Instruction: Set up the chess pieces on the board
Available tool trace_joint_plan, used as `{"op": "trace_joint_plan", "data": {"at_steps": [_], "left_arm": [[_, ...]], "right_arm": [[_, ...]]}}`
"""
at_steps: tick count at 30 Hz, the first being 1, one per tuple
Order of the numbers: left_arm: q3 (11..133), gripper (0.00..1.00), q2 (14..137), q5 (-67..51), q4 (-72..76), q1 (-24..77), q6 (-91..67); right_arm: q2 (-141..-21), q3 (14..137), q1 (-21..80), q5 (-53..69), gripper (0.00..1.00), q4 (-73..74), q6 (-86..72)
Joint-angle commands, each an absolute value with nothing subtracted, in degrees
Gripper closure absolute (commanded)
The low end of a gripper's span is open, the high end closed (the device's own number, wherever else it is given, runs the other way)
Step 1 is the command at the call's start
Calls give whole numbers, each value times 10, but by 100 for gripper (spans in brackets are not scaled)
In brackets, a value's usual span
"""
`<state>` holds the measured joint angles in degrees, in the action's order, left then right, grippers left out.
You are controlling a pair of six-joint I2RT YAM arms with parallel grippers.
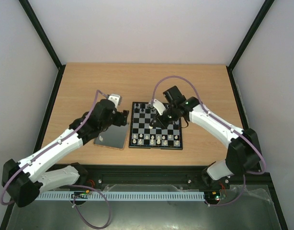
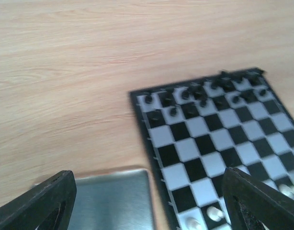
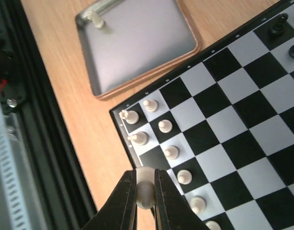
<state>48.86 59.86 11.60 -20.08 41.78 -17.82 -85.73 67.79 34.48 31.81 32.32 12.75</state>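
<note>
While my right pincer (image 3: 145, 178) grips a white chess piece (image 3: 145, 194), the board (image 3: 243, 120) offers a vacant back-row square (image 3: 154, 157) just ahead of its tips; my left pincer (image 2: 147, 203) gapes open, farther off.

A light wooden table (image 1: 137, 81) carries the board (image 1: 142, 125) near its middle, a dark-grey tray (image 1: 111, 138) just beside it toward the left edge.

Board (image 1: 156, 146) on wooden table (image 1: 137, 81), grey tray (image 1: 111, 138) just left
</note>
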Motion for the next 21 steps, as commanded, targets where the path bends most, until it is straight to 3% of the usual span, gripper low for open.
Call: {"op": "trace_joint_plan", "data": {"at_steps": [1, 12, 21], "left_arm": [[501, 15, 627, 110, -199, 345, -194], [466, 17, 620, 9, -178, 158, -225], [454, 17, 606, 10, -179, 142, -225]], "right_arm": [[-813, 620, 376, 204, 96, 247, 163], [-820, 527, 471, 93, 95, 155, 234], [-833, 502, 485, 106, 95, 116, 232]]}}
